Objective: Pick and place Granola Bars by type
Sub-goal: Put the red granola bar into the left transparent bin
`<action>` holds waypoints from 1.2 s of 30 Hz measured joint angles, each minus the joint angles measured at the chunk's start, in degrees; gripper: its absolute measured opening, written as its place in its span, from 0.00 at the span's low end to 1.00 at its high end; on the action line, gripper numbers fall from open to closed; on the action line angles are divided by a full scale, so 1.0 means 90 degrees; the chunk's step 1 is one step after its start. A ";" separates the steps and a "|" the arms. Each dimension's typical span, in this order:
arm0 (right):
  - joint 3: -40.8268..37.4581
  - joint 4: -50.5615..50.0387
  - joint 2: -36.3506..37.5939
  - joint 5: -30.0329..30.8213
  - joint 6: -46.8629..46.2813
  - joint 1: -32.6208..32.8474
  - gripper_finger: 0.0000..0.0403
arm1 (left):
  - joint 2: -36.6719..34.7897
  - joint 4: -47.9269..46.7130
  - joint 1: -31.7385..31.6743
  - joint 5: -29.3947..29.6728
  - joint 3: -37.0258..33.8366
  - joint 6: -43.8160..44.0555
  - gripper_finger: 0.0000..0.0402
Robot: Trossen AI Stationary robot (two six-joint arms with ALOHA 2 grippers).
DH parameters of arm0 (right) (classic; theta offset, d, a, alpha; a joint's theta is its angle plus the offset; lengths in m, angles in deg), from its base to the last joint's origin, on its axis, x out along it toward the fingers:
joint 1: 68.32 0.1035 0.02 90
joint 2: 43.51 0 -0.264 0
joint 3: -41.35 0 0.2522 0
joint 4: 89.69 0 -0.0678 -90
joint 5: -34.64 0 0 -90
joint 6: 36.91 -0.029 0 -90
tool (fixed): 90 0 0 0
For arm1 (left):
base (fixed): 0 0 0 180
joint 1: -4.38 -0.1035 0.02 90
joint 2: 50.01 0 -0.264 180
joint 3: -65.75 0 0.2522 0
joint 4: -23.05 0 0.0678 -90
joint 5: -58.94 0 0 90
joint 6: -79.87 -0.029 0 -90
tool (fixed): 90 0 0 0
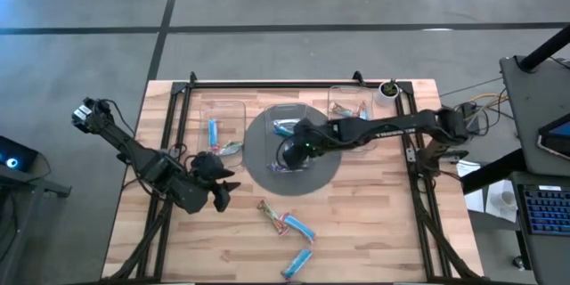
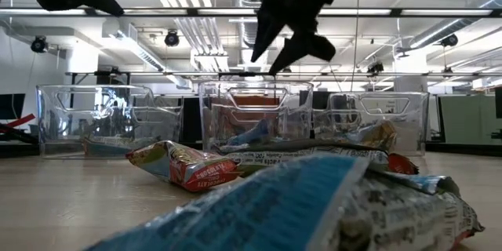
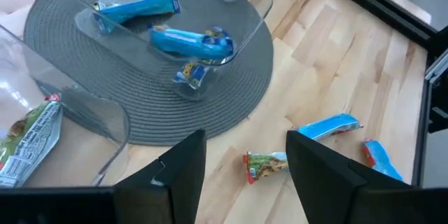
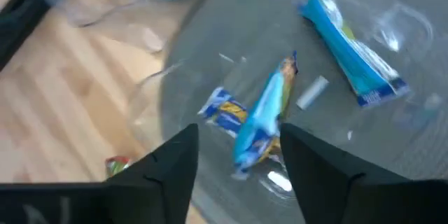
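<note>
Two blue bars [image 4: 262, 122] in centre tray [image 3: 241, 31]; right gripper [image 4: 241, 157] open above

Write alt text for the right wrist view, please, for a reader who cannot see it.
The right hand is open above a clear tray on the round grey mat. Between its fingers is a light-blue granola bar; a second blue bar lies in the tray beyond it.

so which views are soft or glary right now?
Right wrist view: motion-smeared, with a blurred blue bar between open fingers. Low view: the nearest blue wrapper is out of focus and ceiling lights glare behind. Left wrist view: sharp, with reflections on the clear tray. High view: evenly lit.
</note>
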 joint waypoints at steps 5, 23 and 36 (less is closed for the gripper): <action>0.0090 0.0004 0.0278 0.0244 0.0656 0.0931 0.56 | 0.0001 0.0469 -0.0022 -0.0306 -0.0318 -0.0627 0.45; 0.0053 -0.0696 0.0299 0.1421 -0.2124 0.3332 0.62 | 0.2151 0.3928 -0.0315 -0.2381 -0.1319 -0.5410 0.45; -0.0025 -0.1081 0.0301 0.1746 -0.2511 0.3614 0.65 | 0.2967 0.3952 -0.0533 -0.2264 -0.0484 -0.7343 0.45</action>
